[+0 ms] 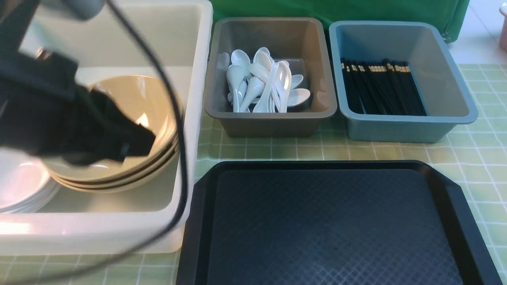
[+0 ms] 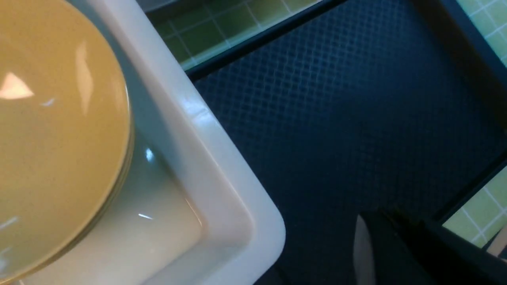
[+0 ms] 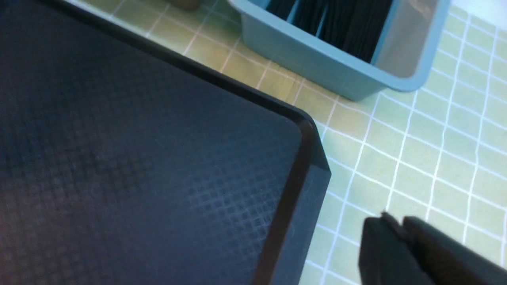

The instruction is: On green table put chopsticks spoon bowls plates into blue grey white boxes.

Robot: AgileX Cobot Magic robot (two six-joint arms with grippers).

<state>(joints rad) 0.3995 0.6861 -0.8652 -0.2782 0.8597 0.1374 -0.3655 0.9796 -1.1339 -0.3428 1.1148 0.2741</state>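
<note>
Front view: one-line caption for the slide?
Tray bare; spoons in the grey box, chopsticks in the blue box, bowls and plates in the white box.

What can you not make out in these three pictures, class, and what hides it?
- White plates, front view: mostly hidden by the left arm and the picture's edge; count unclear.
- Chopsticks, right wrist view: cut off by the picture's edge.
- Spoons, front view: heaped, count unclear.

Glossy tan bowls point(image 1: 130, 118), glossy white spoons point(image 1: 261, 81), matt textured black tray point(image 1: 328, 221).
</note>
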